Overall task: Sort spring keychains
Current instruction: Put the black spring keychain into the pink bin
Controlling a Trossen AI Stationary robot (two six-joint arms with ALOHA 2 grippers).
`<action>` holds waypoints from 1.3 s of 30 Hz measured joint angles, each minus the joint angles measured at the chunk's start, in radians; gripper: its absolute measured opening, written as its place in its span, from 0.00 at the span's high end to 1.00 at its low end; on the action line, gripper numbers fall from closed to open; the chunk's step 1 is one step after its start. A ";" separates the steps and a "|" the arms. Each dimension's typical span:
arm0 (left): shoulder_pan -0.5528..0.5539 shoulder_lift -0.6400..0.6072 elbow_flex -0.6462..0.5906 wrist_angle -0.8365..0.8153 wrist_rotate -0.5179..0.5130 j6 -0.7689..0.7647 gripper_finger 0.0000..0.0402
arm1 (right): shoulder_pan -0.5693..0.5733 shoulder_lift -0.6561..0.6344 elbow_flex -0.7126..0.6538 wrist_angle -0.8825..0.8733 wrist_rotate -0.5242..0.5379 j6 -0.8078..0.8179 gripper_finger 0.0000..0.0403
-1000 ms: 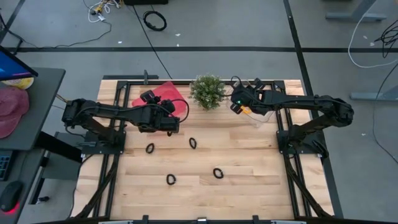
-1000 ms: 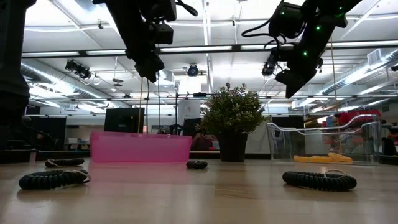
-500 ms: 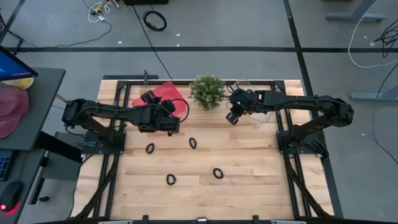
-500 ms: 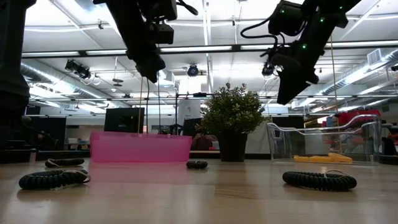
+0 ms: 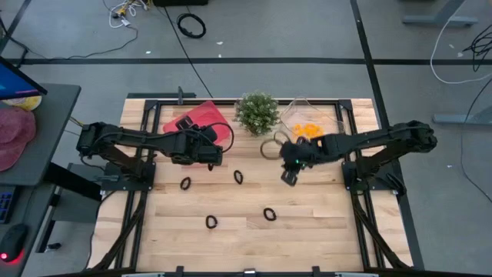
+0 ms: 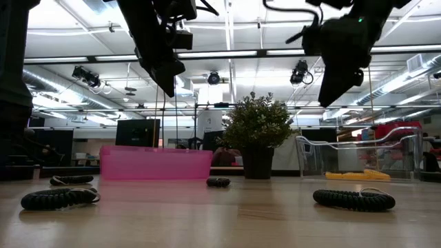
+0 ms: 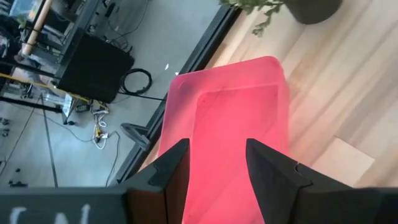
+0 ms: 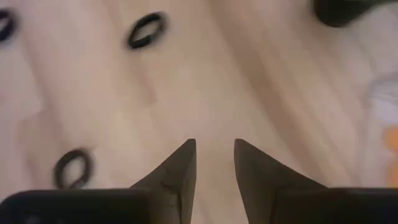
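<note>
Black spring keychains [image 5: 239,176] lie loose on the wooden table [image 5: 323,231]; orange ones rest in the clear bin [image 5: 309,129]. Right gripper [image 5: 288,178] hovers above the table, fingers parted, empty. Left gripper [image 5: 213,155], parted and empty, hangs by the pink bin [image 5: 201,114]. Risk: a misaligned descent probably nudges a springy loop aside.

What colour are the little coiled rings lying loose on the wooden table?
Black. The spring keychains on the table show best in the high view.

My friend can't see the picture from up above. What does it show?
Four black spring keychains lie on a wooden table. The right gripper hangs open near them, the left gripper by a pink bin. Orange keychains sit in a clear bin beside a potted plant.
</note>
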 joint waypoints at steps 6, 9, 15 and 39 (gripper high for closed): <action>-0.019 0.000 0.000 0.003 -0.008 0.001 0.60 | 0.134 0.039 0.000 0.112 -0.019 -0.009 0.72; -0.019 0.000 0.000 0.004 -0.016 0.001 0.60 | 0.175 0.067 0.000 0.174 -0.047 -0.014 0.72; -0.016 0.000 0.000 0.012 -0.033 0.001 0.60 | 0.235 0.154 0.000 0.242 -0.123 -0.014 0.72; -0.018 0.000 0.000 0.116 0.050 0.025 0.60 | 0.298 0.522 0.004 0.417 -0.165 0.025 0.72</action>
